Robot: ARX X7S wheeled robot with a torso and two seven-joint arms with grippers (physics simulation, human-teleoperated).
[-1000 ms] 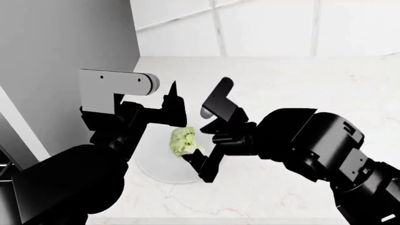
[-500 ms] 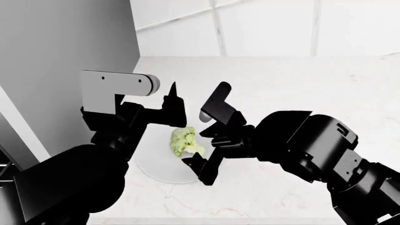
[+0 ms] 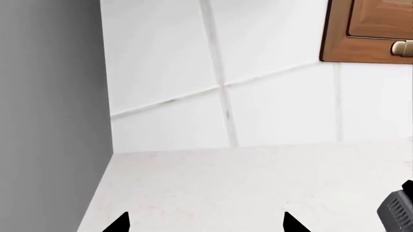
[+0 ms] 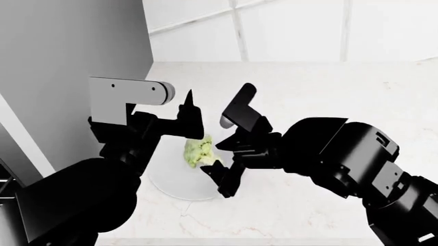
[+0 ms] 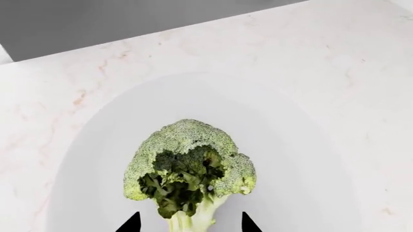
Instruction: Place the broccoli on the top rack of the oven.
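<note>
Right hand (image 4: pixel 217 152) spread open around the broccoli (image 4: pixel 197 152), no grip.
Stalk sits between its fingertips (image 5: pixel 132 223), crown pointing away, floret on the white plate (image 4: pixel 171 185) on the marble desk (image 4: pixel 329 97). Left hand (image 4: pixel 191 110) at 11 o'clock of the floret, tips apart, empty, facing the tiled wall (image 3: pixel 271 58).

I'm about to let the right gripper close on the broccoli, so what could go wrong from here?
The right gripper brackets only the thin stalk of the broccoli, so its open fingertips may pinch off-centre and tip the floret out.

The broccoli lies on a smooth white plate; a nudge could slide either across the counter.

The left gripper hangs close over the plate, so lifting may bump it.
</note>
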